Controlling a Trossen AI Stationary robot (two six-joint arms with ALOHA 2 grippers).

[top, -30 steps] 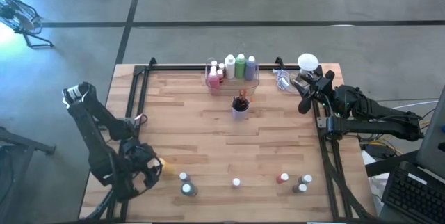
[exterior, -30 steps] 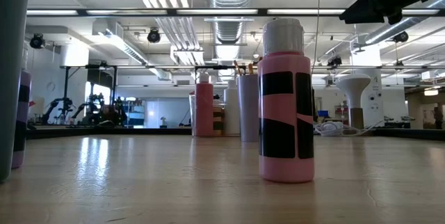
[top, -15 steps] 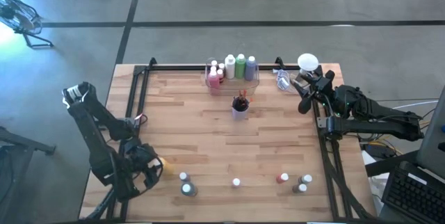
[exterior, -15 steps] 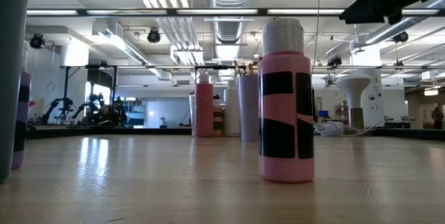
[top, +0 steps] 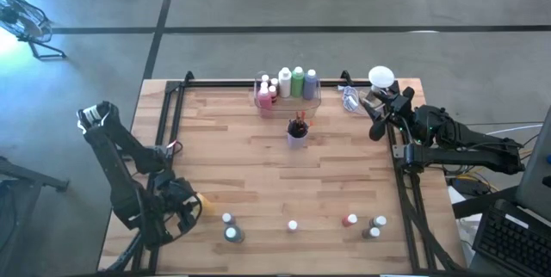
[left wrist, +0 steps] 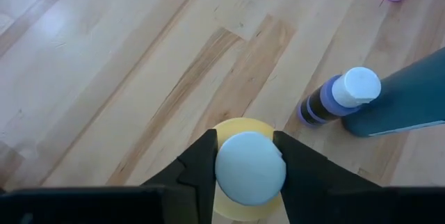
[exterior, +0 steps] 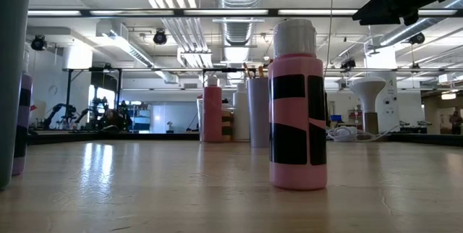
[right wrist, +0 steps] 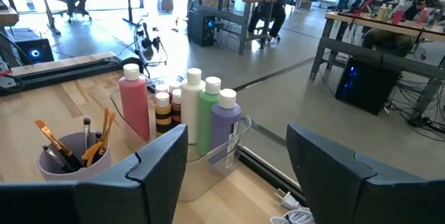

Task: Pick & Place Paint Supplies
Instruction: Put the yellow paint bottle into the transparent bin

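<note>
My left gripper point(left wrist: 249, 165) is near the table's near left corner, pointing down over a tall yellow paint bottle point(top: 200, 206) with a white cap, and is shut on it. My right gripper point(right wrist: 243, 175) waits open by the far right edge point(top: 376, 124). A clear bin point(top: 288, 96) at the far edge holds tall pink, white, green and purple bottles point(right wrist: 201, 113). In front of it stands a cup of brushes point(top: 297, 131). Several small bottles stand along the near edge point(top: 293, 224), one of them the pink bottle point(exterior: 296, 110) in the low view. My left gripper pinches the yellow bottle's white cap point(left wrist: 250, 182) between its two fingers point(left wrist: 201, 165), coming from above and pointing down. The bottle stays upright beneath the fingers. Whether its base rests on the table does not show.
A small purple bottle point(left wrist: 341, 99) and a taller teal one point(left wrist: 396, 102) stand close beside the held bottle. A white round object point(top: 381, 76) and cables point(top: 351, 98) lie at the far right corner. Bare wood lies across the table's middle point(top: 258, 174).
</note>
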